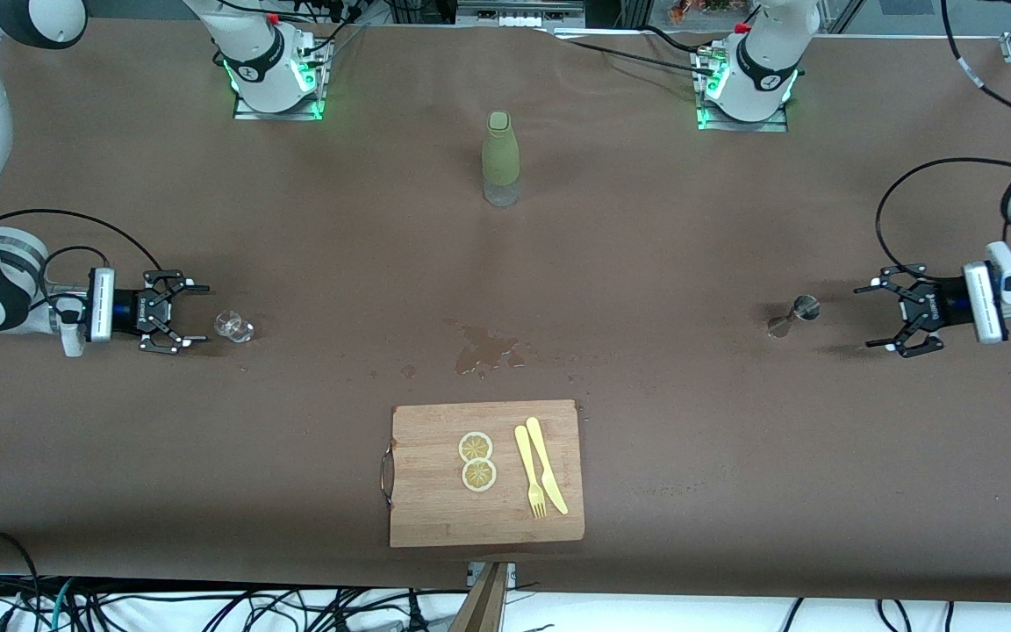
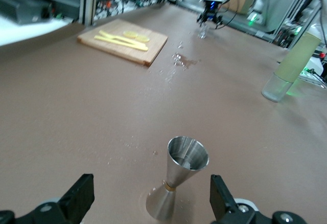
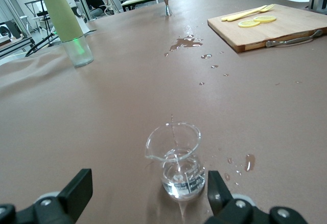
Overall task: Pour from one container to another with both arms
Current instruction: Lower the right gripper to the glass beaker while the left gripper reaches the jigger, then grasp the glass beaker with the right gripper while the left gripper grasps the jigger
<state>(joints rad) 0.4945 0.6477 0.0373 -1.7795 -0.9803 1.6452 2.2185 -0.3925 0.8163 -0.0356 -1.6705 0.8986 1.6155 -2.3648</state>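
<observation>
Brown mat covers whole table (image 1: 646, 263). Steel jigger (image 1: 793, 316) stands upright toward left arm's end; left gripper (image 1: 892, 320) sits just beside it, raised, fingers spread wide, nothing pinched. Left wrist view shows jigger (image 2: 179, 180) centred btwn the two pads, not touching either. Small glass beaker (image 1: 233, 326) w/ some clear liquid stands toward right arm's end; right gripper (image 1: 179, 318) just beside it, also spread wide, empty. Right wrist view: beaker (image 3: 176, 165) btwn pads, spout visible, drops on mat beside it.

Risks, my read:
- Jigger is narrow at waist, top-heavy. Off-centre closing could tip or skid it.
- Beaker glass is wet and slick; a grip too high on the flared rim may slip, a hard one could crack it.
- Beaker holds liquid already, so a quick lift or tilt would slosh. Puddle (image 1: 486, 349) mid-table suggests spills happen here.
- Jigger mouth is small, so misaligned pour goes on mat.

Room: containers well apart, wide bare mat btwn them for meeting mid-table. Green bottle (image 1: 500, 158) stands toward the bases, clear of both. Cutting board (image 1: 486, 474) w/ lemon slices (image 1: 476, 461), fork and knife (image 1: 541, 470) lies near front edge, below the puddle. Neither container near a table edge.
</observation>
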